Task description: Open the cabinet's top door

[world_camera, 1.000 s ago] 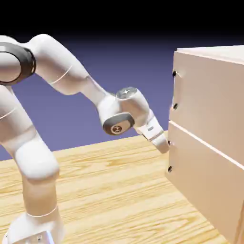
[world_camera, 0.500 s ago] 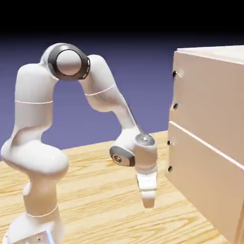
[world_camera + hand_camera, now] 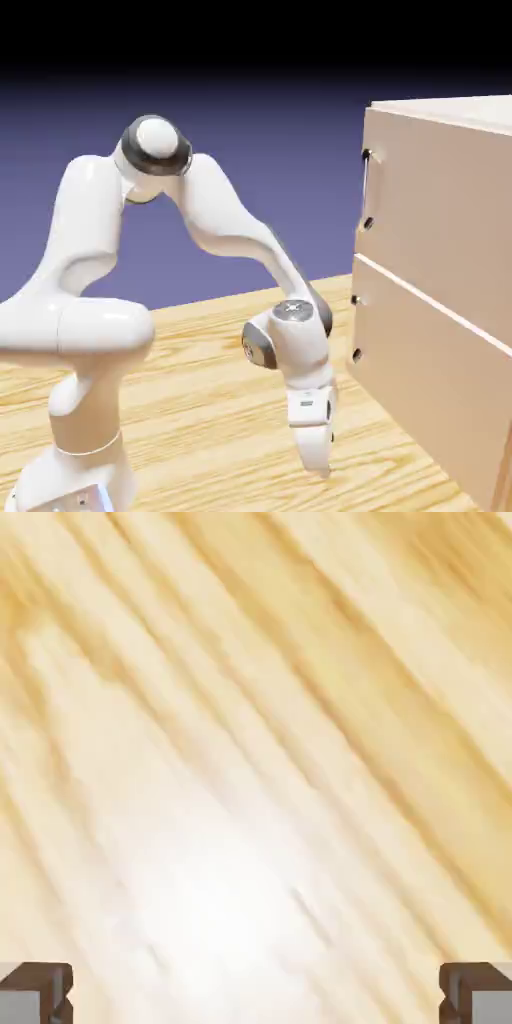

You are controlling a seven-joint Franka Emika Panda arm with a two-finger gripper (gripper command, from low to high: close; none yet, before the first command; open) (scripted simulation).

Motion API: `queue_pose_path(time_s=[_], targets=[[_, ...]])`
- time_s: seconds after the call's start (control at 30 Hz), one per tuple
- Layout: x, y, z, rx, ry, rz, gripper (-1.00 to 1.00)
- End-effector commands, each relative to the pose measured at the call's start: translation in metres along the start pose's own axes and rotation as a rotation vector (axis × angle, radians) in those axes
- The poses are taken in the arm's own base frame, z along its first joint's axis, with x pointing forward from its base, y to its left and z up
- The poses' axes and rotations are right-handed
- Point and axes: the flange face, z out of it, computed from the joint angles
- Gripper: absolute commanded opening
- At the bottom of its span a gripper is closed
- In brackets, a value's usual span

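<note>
Yellow-streaked pale wood tabletop (image 3: 200, 420), blue-violet backdrop (image 3: 280, 200)

The wooden table (image 3: 190, 420) spreads out across the lower part of the exterior view, pale yellow with darker honey-coloured grain running across it. Behind it hangs a plain backdrop (image 3: 270, 200), blue-violet where it meets the table's far edge and deepening to solid black at the top. From the hand view I see the tabletop up close: broad golden streaks slant from upper left to lower right, and a white glare washes out the grain low down, left of the middle.
</note>
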Motion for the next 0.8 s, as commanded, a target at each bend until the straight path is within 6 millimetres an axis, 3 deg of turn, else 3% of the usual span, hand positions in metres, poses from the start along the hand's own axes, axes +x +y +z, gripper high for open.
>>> queue_pose_path(time_s=[0.0,0.17,0.33,0.5,0.67,0.73,0.77], targets=[[0.004,-0.005,-0.007,0.031,0.031,0.0,0.0],[0.012,-0.041,-0.053,0.23,0.181,-0.022,0.0],[0.001,-0.085,-0.12,0.5,0.309,-0.078,0.0],[-0.035,-0.125,-0.206,0.828,0.402,-0.163,0.0],[-0.098,-0.146,-0.307,1.206,0.449,-0.27,0.0],[-0.101,-0.146,-0.312,1.225,0.45,-0.275,0.0],[-0.1,-0.158,-0.309,1.225,0.451,-0.275,0.0]])
